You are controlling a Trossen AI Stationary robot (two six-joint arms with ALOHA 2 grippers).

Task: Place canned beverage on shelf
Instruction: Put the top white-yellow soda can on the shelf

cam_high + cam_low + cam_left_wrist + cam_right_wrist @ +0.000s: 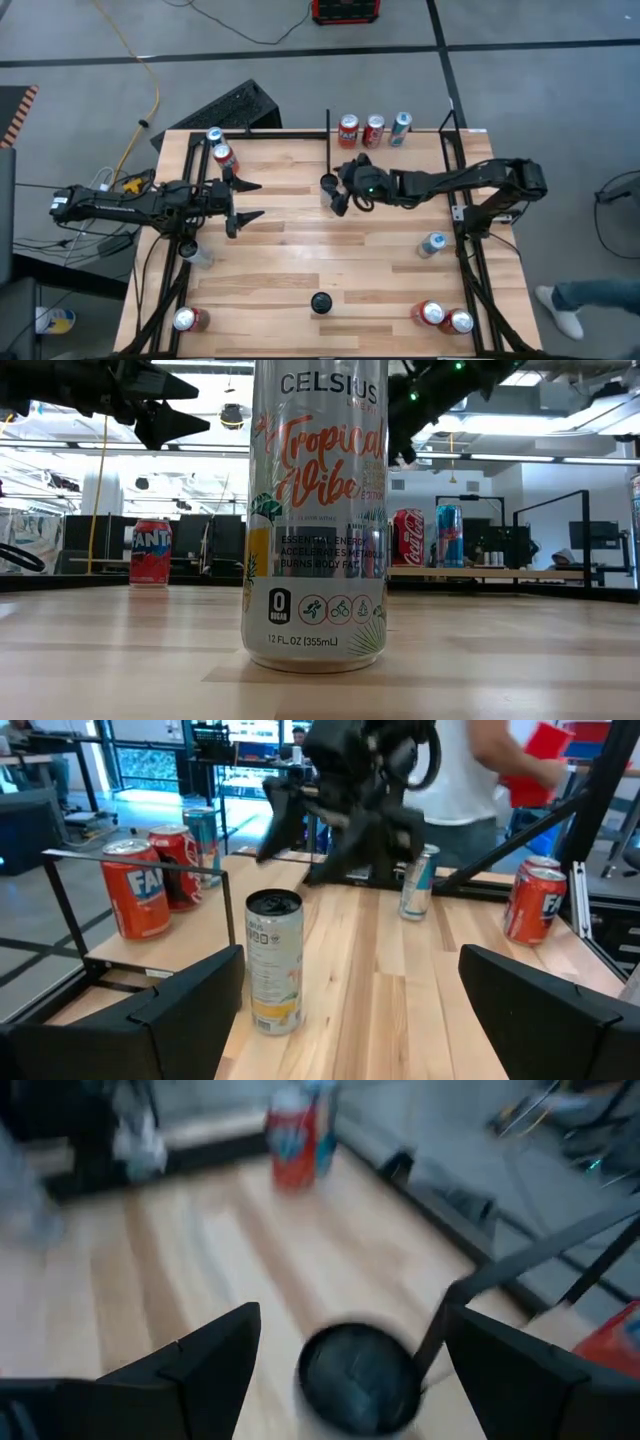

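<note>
High view, left tool [243,202] released near table's left edge, right tool [335,192] released above silver can [360,1377].

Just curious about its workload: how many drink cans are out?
12 cans: three on the shelf, two far-left, one under the right gripper, one at right, two near-right, two near-left, one near-centre. Others may be hidden.

Grey concrete floor [80,40] surrounds the table, crossed by dark seams. A yellow cable [140,70] runs at upper left; a red case [345,10] sits at top centre. Low view: bright ceiling lights [540,425], dark desks behind
</note>
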